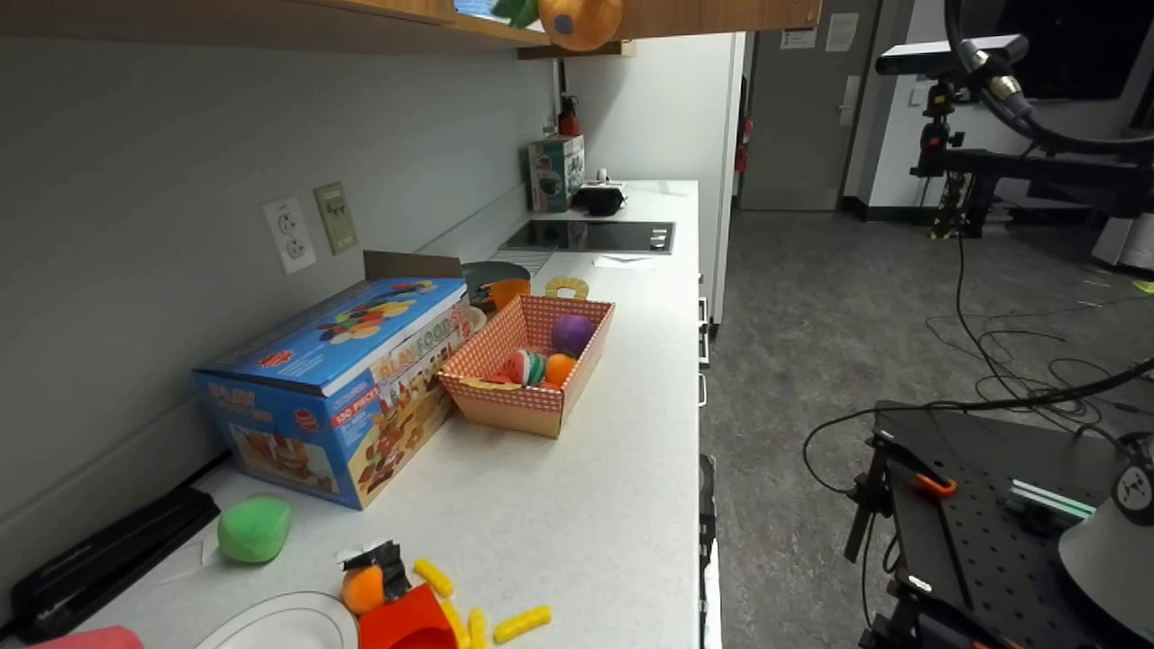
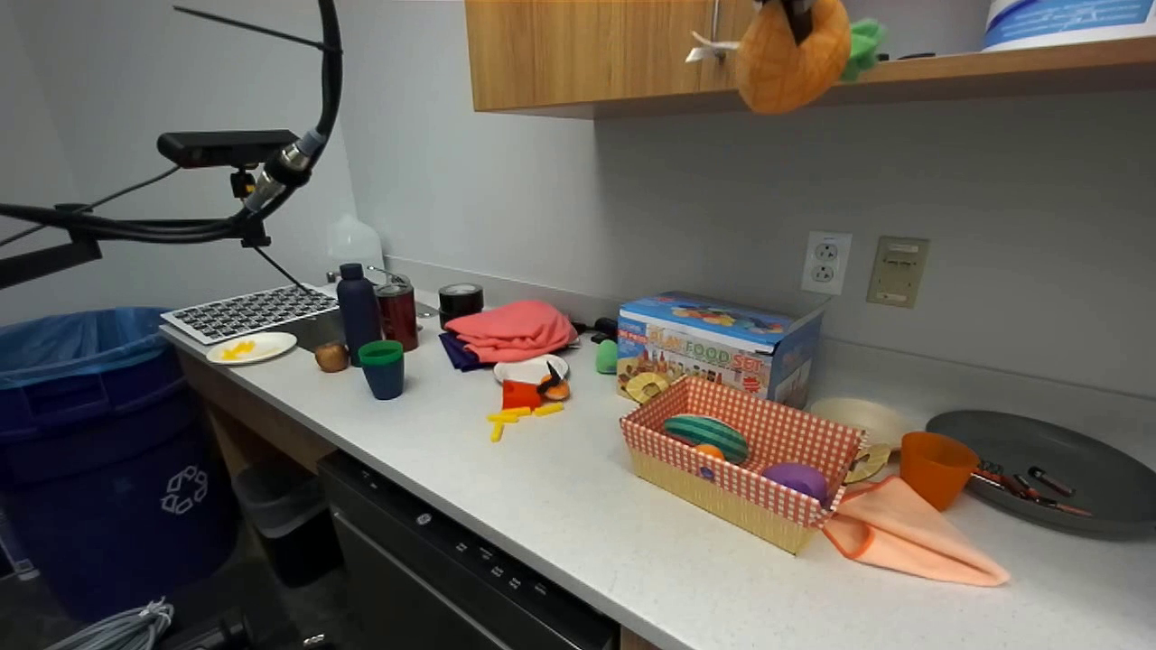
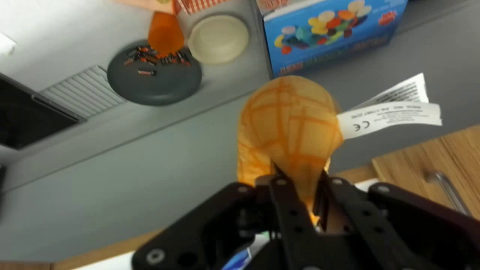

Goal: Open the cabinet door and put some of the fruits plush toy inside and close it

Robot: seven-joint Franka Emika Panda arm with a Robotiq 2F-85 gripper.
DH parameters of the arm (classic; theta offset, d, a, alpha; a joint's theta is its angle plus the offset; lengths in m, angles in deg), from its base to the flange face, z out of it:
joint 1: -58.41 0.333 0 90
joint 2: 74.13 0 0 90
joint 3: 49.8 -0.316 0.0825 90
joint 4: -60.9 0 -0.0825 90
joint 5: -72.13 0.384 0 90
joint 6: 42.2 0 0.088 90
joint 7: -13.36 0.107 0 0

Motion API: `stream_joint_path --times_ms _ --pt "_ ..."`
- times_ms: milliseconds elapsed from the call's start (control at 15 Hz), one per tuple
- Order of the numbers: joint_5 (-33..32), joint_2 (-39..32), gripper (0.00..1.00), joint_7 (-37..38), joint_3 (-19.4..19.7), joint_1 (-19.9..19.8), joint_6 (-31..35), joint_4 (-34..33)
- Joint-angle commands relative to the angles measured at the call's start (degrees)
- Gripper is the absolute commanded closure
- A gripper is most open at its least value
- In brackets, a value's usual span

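Pinched in my gripper [image 3: 299,168] is an orange, pineapple-like fruits plush toy [image 3: 287,112] with a white tag. Its body bulges around the fingers. In both exterior views it hangs at the top, by the cabinet's lower front edge, green leaves [image 2: 865,47] pointing to the opening. The cabinet door [image 1: 721,16] appears swung open, only its lower part showing; another wooden panel [image 2: 587,54] with a handle looks closed. Other fruits, a purple one [image 2: 797,480], a watermelon [image 2: 706,437] and an orange one [image 1: 559,369], lie in the checked basket [image 1: 491,415].
A white and blue tub [image 2: 1066,25] stands on the cabinet shelf [image 2: 1011,61]. Below, the counter carries a play food box [image 1: 297,397], a dark plate [image 2: 1084,506], an orange cup [image 2: 936,469], a green toy [image 1: 255,529] and a red-orange toy [image 1: 407,620] with yellow sticks.
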Motion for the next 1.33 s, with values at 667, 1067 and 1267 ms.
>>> stream_joint_path --times_ms 667,1067,1267 --pt "10.3 -10.6 0.96 -1.6 0.6 8.6 28.6 -10.2" --pt "11.9 -19.5 0.96 -0.3 -0.2 8.3 28.5 -18.1" --pt "13.7 -22.8 0.96 0.7 -0.8 7.9 28.5 -21.9"
